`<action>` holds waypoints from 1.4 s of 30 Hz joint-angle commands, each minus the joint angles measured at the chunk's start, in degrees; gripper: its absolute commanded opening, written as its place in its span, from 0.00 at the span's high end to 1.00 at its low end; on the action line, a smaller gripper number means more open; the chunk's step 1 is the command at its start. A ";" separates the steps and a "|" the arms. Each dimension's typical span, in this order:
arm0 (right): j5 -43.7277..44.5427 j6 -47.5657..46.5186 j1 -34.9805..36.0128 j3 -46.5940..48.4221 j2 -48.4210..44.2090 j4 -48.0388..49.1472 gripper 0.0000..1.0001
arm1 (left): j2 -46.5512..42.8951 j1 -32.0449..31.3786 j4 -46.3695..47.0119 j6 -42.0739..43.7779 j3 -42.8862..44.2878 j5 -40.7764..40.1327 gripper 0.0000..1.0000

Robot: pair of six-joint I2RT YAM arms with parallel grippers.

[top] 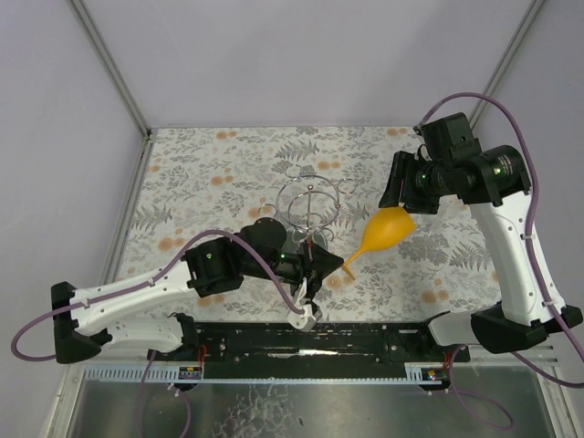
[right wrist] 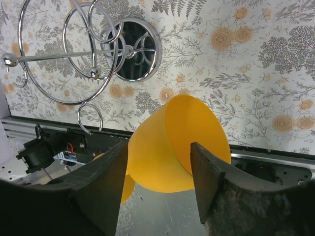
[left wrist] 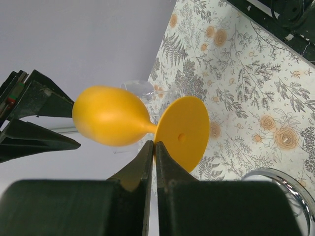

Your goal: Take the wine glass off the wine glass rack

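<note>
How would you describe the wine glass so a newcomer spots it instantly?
On the floral-patterned table, find the chrome wine glass rack near its centre. The wine glass hangs tilted just beside it, between the left gripper and the right gripper, bowl toward the right one. It is the only opaque orange-yellow object there.

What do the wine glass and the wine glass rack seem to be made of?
Wine glass: probably plastic, since it is opaque orange with a soft satin sheen. Wine glass rack: likely chromed metal wire, mirror-bright, its disc base reflecting the loops.
</note>
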 commanded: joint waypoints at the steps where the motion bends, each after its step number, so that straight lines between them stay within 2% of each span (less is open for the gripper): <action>1: -5.22 -0.84 -0.03 -0.85 -2.02 -0.21 0.42 | -1.36 -0.38 5.85 3.57 -0.68 -1.01 1.00; 6: -6.13 -1.40 -0.01 -1.82 -2.65 -1.95 0.53 | -1.76 -0.48 6.28 6.02 -1.68 -1.59 1.00; 9: -7.07 -1.54 0.00 -2.60 -3.10 -2.07 0.71 | -1.80 -0.51 6.71 7.08 -2.12 -2.07 1.00; 13: -8.07 -1.67 0.00 -2.95 -3.23 -2.10 0.99 | -2.11 -0.51 7.65 8.73 -3.08 -2.78 1.00; 21: -7.99 -1.00 -0.04 0.73 -2.62 -2.30 1.00 | -2.44 -0.48 11.79 9.29 -4.78 -5.35 1.00; 27: -0.38 -0.44 -0.01 2.65 -2.12 -2.10 1.00 | -2.22 -0.49 15.05 7.56 -4.67 -7.47 1.00; 30: 6.83 -1.65 0.00 3.57 -1.97 0.10 1.00 | -1.08 -0.52 17.01 -0.39 -1.28 -9.08 1.00; 33: 15.91 -3.59 0.00 1.17 -4.02 6.65 1.00 | 2.27 -0.53 16.39 -16.34 8.50 -12.64 1.00; 37: 24.09 -6.99 0.00 -9.19 -9.51 21.51 1.00 | 6.94 -0.49 10.69 -35.05 20.67 -17.72 0.98; 42: 30.88 -12.43 -0.06 -27.06 -15.95 41.72 1.00 | 8.69 -0.01 6.16 -49.51 28.00 -20.31 0.88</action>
